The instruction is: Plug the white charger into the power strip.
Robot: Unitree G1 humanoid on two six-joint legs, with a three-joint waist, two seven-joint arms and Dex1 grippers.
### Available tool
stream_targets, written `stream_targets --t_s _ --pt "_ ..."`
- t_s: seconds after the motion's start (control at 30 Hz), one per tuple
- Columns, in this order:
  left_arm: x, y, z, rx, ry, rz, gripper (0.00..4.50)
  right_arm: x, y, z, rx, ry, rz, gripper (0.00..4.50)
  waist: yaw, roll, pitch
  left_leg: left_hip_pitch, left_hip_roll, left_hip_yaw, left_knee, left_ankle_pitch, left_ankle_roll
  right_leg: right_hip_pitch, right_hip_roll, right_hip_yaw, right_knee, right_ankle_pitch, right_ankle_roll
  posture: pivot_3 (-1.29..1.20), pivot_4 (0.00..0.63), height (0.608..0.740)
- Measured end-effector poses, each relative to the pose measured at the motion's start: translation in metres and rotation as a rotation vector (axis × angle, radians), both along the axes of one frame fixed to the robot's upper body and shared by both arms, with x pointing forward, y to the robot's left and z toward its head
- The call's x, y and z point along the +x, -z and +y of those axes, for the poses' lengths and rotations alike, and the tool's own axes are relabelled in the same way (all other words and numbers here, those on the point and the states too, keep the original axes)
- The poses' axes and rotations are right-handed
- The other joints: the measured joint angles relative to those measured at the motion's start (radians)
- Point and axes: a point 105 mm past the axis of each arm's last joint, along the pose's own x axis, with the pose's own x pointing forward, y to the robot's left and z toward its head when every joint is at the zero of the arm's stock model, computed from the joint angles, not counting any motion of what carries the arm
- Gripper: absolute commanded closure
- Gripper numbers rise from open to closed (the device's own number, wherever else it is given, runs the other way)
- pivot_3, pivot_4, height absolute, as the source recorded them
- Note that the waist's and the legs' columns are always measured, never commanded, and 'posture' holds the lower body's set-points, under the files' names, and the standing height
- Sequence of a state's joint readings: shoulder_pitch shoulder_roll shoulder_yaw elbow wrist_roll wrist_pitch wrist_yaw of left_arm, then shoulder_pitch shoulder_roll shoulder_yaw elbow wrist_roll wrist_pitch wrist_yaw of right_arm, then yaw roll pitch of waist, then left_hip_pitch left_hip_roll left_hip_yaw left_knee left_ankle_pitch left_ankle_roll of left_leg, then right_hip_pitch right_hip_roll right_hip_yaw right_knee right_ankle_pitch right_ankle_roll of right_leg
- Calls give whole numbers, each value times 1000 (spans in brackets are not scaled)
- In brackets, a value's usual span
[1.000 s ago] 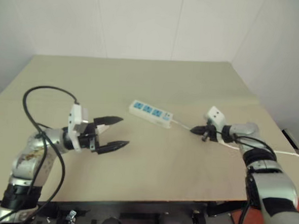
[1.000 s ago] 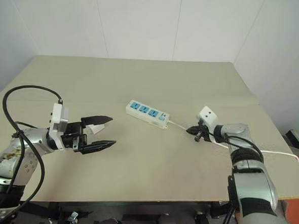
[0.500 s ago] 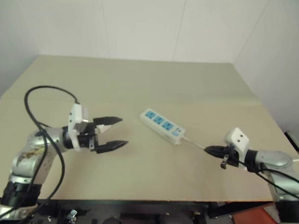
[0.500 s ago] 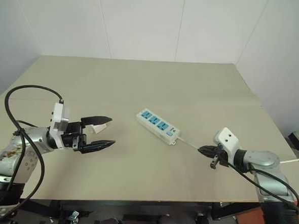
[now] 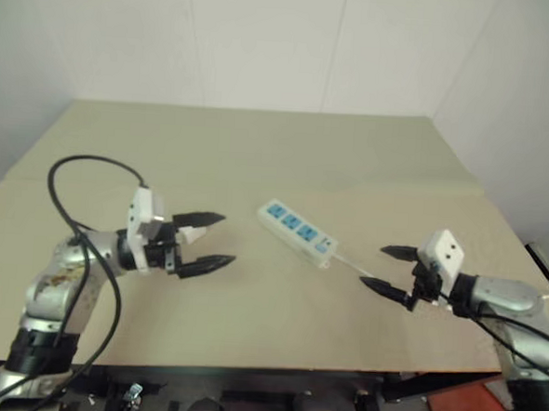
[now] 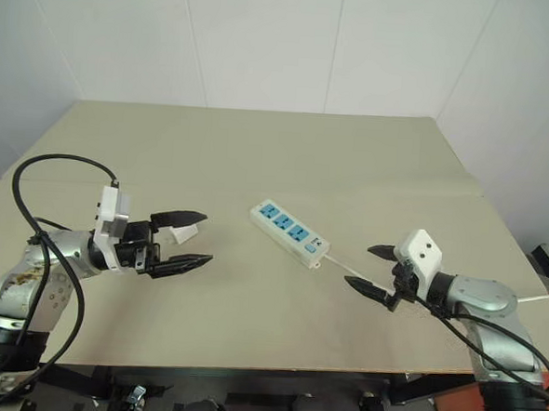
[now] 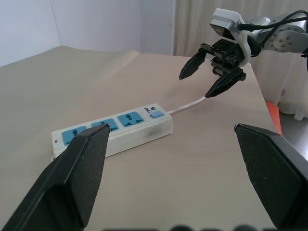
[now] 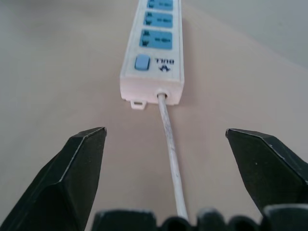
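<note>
Presently noted:
Power strip (image 6: 290, 233): laid mid-desk (image 6: 259, 149), cord (image 8: 171, 159) trailing toward the right gripper (image 6: 371, 269).
Right fingers: spread wide, nothing held.
Left gripper (image 6: 184, 240): fingers wide, empty.
White charger: not located.
Advice: charger is to be found and gripped squarely before any insertion is attempted.

One power strip (image 6: 290, 233) lies near the centre of the frame on one beige table (image 6: 259, 158). The strip carries three blue outlet faces (image 8: 162, 19) in a row, plus one blue switch button (image 8: 141, 62) at its cord end. One thin white cord (image 8: 171, 159) leaves that end toward the lower right of the frame. Two grippers show: the left gripper (image 6: 193, 239) at centre left and the right gripper (image 6: 371, 269) at lower right, each with two black fingers spread apart. One black cable (image 6: 42, 201) loops over the left arm.
</note>
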State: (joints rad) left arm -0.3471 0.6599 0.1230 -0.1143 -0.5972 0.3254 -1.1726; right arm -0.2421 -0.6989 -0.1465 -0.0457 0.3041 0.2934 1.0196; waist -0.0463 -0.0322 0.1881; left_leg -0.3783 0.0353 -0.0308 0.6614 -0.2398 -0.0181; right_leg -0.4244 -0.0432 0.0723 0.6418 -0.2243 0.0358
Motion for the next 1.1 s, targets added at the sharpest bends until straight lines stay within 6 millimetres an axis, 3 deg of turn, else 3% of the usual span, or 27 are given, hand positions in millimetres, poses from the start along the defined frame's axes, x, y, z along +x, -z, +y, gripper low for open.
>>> stream_targets --t_s 0.1,0.3,0.4,0.6,0.83,1.1 --pt "0 0 0 -1 -1 1 0 3 0 15 56 -15 -15 32 -1 0 0 0 0 0 0 0 0 0 0 0 0 0 0 0 150 740" --pt "-1 -2 0 -15 5 2 0 28 -9 49 177 14 -136 32 0 0 0 0 0 0 0 0 0 0 0 0 0 0 0 0 150 740" --pt "-1 -2 0 -18 6 3 0 36 -4 60 207 4 -153 32 1 0 0 -1 0 0 0 0 0 0 0 0 0 1 -1 0 150 740" --pt "-1 -5 2 -20 1 -2 0 48 -1 67 241 -16 -149 32 2 0 0 0 0 0 0 0 0 0 0 0 0 4 -6 0 150 740" --pt "-3 -7 1 -14 -7 -16 0 52 23 73 244 -4 -85 32 1 0 0 0 0 0 0 0 0 0 0 0 0 4 -6 0 150 740" --pt "-2 -7 1 -15 -12 -17 0 63 25 73 234 33 -83 32 -1 0 0 0 0 0 0 0 0 0 0 0 0 4 -7 0 150 740"
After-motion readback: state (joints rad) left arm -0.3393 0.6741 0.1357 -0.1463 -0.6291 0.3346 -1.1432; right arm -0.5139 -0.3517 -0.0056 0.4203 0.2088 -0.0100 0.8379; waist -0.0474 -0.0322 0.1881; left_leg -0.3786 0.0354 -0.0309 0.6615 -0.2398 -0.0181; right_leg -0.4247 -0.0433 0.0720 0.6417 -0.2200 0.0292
